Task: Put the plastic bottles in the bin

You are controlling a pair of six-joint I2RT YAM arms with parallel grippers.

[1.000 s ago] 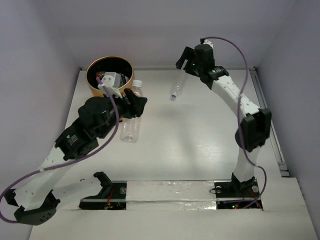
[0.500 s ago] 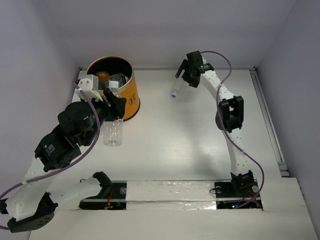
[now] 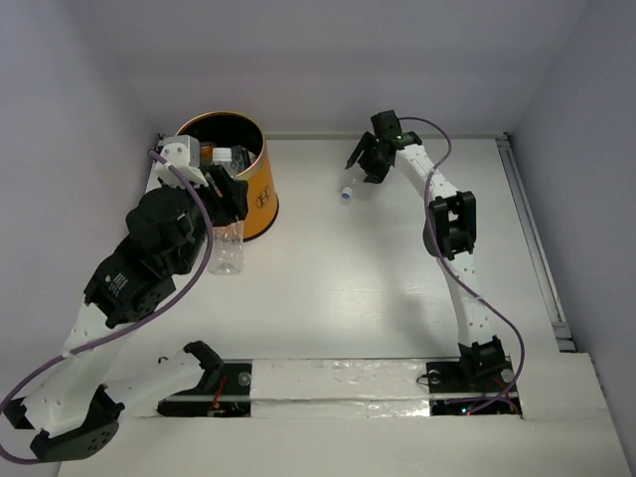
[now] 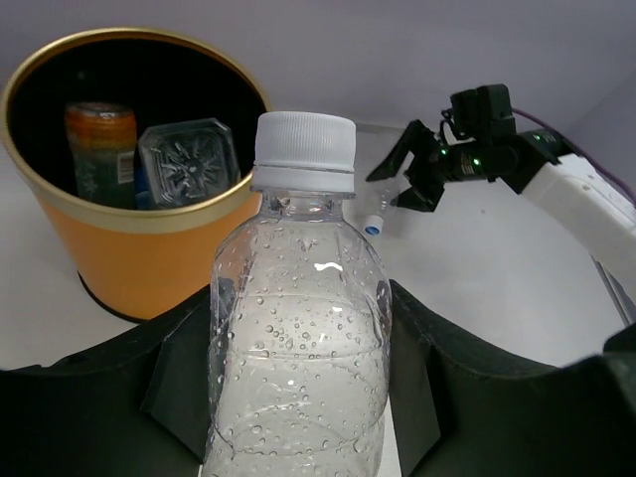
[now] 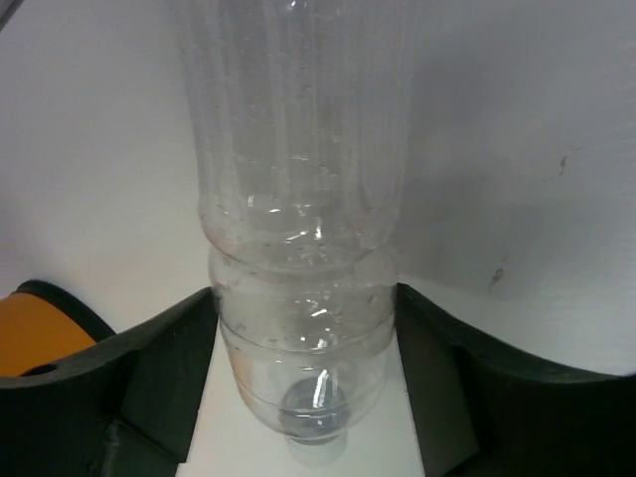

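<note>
Left wrist view: our left gripper [image 4: 298,328] is clamped on a clear white-capped bottle [image 4: 303,417], whose cap reaches past the fingertips. The bin [image 4: 129,268] stands just ahead and to the left of that gripper, with an orange bottle [image 4: 99,149] and another bottle [image 4: 189,159], seen base-on, inside. At our right gripper [image 5: 305,293], a clear blue-capped bottle [image 5: 298,149] lies between the fingers, cap toward the wrist and body reaching ahead over the table [image 5: 517,149]. The fingers are closed on it.
</note>
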